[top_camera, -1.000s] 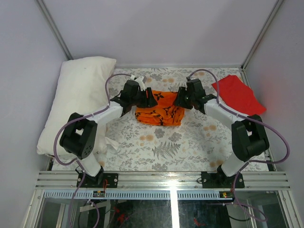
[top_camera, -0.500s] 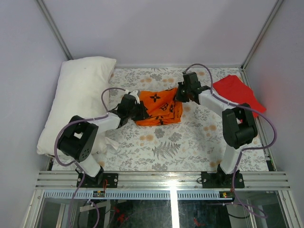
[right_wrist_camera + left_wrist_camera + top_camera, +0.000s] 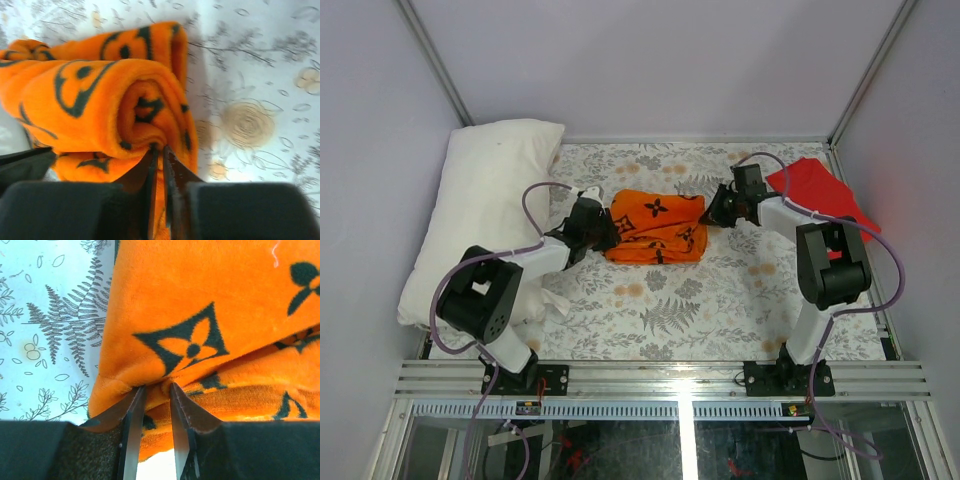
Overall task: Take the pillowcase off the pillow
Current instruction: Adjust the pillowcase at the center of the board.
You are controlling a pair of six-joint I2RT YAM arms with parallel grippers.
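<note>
The pillow (image 3: 485,215), plump and plain white, lies bare along the left edge, well apart from its cover, so I judge removal complete. My left gripper (image 3: 156,388) is pinched on a fold at the left end of the pillowcase (image 3: 657,226). This is plush orange pile with black monogram motifs, bunched on the floral table covering (image 3: 660,300). My right gripper (image 3: 159,148) is nipped on its rolled right end, presumably to draw it flat. A red cloth (image 3: 823,198) lies far right.
</note>
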